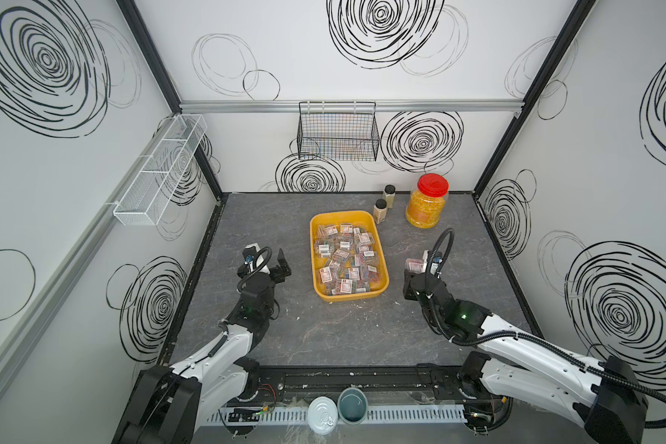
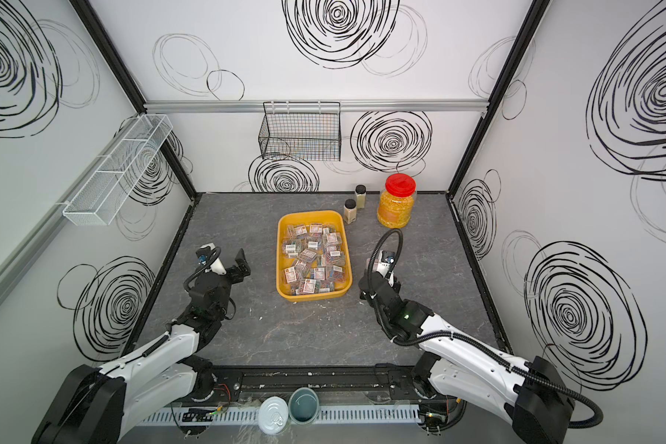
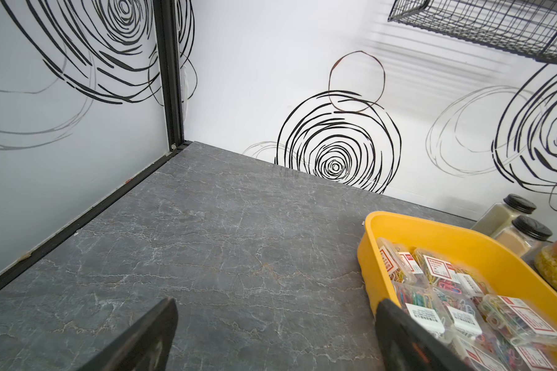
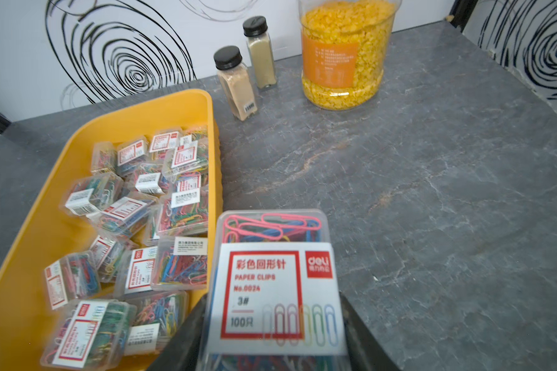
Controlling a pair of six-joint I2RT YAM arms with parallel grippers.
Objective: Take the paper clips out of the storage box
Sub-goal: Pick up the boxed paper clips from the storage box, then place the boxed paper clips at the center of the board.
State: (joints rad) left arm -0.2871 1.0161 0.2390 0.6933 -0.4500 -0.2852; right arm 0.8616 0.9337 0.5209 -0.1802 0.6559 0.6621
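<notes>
Right gripper (image 4: 272, 340) pinches one paper clips case (image 4: 270, 279) across its side walls — judged light, stiff, slick; storage box (image 4: 142, 109) alongside. Left gripper (image 3: 277, 321) spread, empty.

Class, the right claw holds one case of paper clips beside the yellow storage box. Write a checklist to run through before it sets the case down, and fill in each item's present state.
1. Grip: the right claw clamps the case on both sides: ok.
2. Position: the case is outside the storage box, past its rim: ok.
3. Set-down spot: the table beside the box is bare: ok.
4. Obstacles: the bottles and the jar stand well behind: ok.
5. The left claw is open, empty and on the box's other side: ok.
6. Height of the case above the table: cannot tell.
</notes>
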